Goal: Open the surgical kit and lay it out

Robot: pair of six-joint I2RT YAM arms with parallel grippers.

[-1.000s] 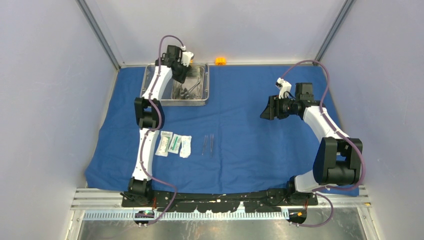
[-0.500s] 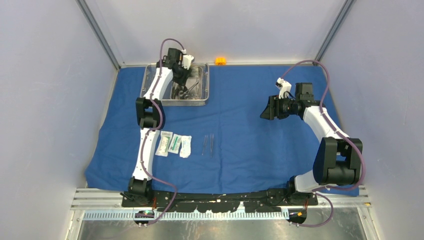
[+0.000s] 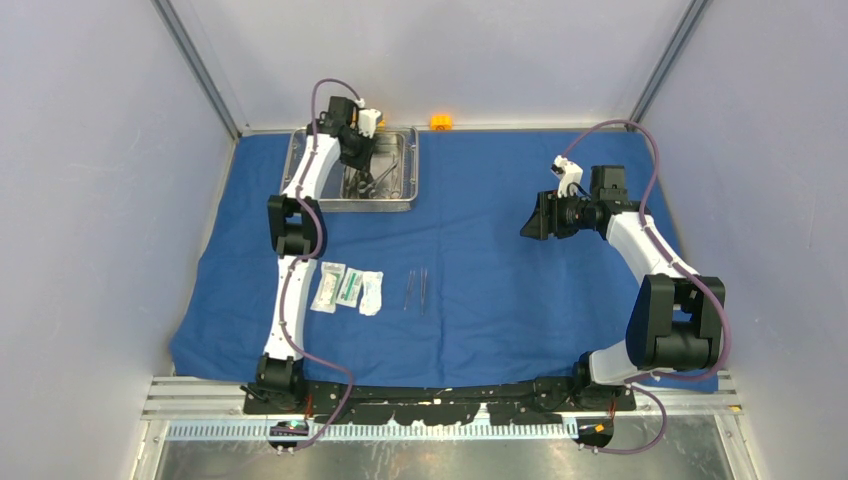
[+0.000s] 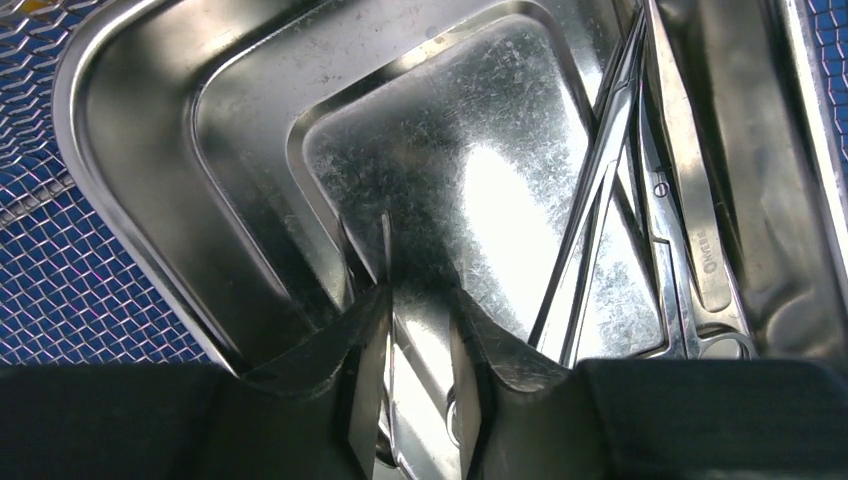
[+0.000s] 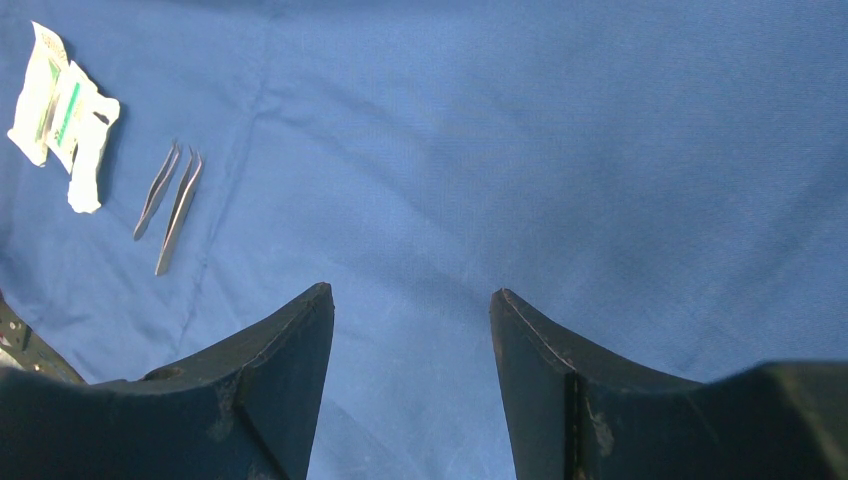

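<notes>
A big blue cloth [image 3: 520, 320] lies flat over the table. At the far left of the cloth sits a wire basket [image 3: 293, 160]. A shiny steel tray [image 4: 180, 150] sits inside the basket.

The left pincer [image 4: 420, 300] is down inside the tray. Its two black fingers [image 4: 365, 400] stand close together, with only a small gap between them. A thin steel tool [image 4: 420, 370] lies in that gap. The left finger looks as if it touches the tool. I cannot tell if the pincer really squeezes it or just stands around it.

More steel tools [image 4: 690, 200] lie in a bunch along the right side of the tray. They are long and thin. One has a little screw in the middle, like scissors.

Three small white and green packets [image 3: 345, 288] lie side by side on the near left part of the cloth, just right of the left arm. Two thin tweezers [image 3: 416, 290] lie next to each other a little to the right of the packets.

The right pincer [image 5: 410, 300] hangs over the bare right part of the cloth. It is wide open and holds nothing. It points to the left, well apart from the tweezers.

A small orange block [image 3: 440, 122] sits at the far edge, just right of the basket.
</notes>
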